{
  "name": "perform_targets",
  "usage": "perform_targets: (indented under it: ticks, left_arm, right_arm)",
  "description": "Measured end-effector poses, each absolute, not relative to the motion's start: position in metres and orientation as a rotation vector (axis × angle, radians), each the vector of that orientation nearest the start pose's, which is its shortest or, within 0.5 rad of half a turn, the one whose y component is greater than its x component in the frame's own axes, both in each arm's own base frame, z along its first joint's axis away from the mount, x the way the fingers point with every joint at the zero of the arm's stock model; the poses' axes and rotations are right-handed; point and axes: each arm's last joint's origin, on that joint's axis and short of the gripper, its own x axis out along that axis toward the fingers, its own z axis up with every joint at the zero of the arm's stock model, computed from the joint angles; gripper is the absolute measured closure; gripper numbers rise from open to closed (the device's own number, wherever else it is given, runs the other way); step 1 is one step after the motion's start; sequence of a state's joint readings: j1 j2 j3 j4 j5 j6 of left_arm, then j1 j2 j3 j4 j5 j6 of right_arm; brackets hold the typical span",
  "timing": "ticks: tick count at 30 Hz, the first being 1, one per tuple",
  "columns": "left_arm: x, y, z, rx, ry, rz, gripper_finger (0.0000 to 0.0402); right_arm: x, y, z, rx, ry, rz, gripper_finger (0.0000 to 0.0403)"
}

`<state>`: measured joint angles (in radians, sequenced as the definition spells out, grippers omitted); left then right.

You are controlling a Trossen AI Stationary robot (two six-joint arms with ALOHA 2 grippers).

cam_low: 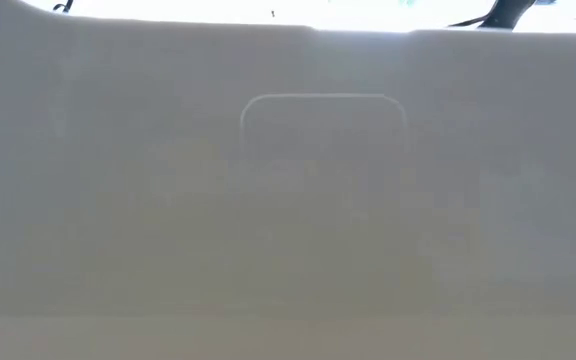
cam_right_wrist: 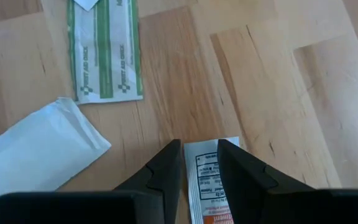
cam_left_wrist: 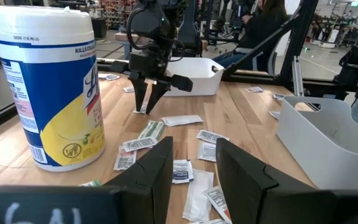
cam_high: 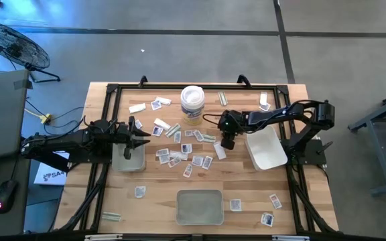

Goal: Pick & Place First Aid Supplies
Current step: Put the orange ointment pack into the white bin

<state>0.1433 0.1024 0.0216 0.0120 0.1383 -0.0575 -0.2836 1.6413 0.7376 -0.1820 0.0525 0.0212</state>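
Right hand (cam_right_wrist: 201, 163), fingers pointing down at the desk (cam_right_wrist: 278, 74), straddles 1 red-printed packet (cam_right_wrist: 210, 180), not yet gripping its edge. Left hand (cam_left_wrist: 192, 163) hangs open beside a tray (cam_high: 127, 161). Risk: a thin-edge grip could slip, dropping the packet.

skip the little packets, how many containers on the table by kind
trays: 3
tub: 1
total: 4
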Motion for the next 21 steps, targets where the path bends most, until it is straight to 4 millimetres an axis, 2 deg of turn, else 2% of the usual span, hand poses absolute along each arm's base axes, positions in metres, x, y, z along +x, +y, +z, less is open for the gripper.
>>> perform_targets:
  ticks: [7,12,21]
  left_arm:
    - [0.102,0.011,0.164,-0.067,0.068,0.007,0.0282]
    - [0.102,0.011,0.164,-0.068,0.069,0.007,0.0282]
    - [0.102,0.011,0.164,-0.067,0.069,0.011,0.0282]
  right_arm:
    - [0.272,-0.081,0.121,0.144,1.095,-0.311,0.0305]
    - [0.273,-0.081,0.111,0.128,1.142,-0.296,0.0305]
    - [0.271,-0.08,0.109,0.104,1.17,-0.332,0.0308]
